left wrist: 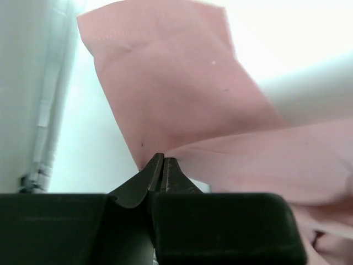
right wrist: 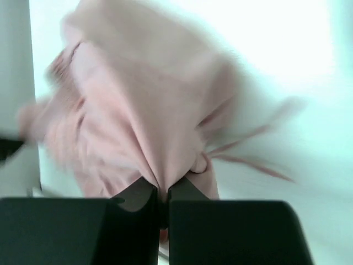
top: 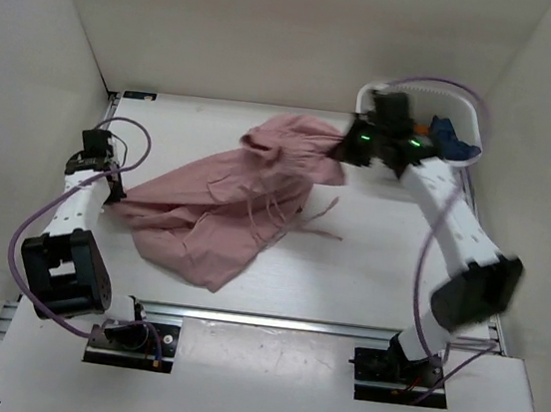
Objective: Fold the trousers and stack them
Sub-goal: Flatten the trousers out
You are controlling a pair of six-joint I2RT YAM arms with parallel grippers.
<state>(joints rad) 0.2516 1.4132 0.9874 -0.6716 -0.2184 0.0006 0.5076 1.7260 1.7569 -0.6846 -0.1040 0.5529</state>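
The dusty-pink trousers lay crumpled and unfolded, stretched diagonally over the table from its left side toward the far right. Their far end was bunched and raised, with thin drawstrings trailing loose beside it.

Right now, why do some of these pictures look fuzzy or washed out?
Top view: even light, soft shadows, mostly sharp; the right arm and claw look smeared. Left wrist view: trousers crisp down to the stitching, but the background above them glares white. Right wrist view: the trousers are fairly sharp near the fingers but blurred farther away, and the bright background is washed out.
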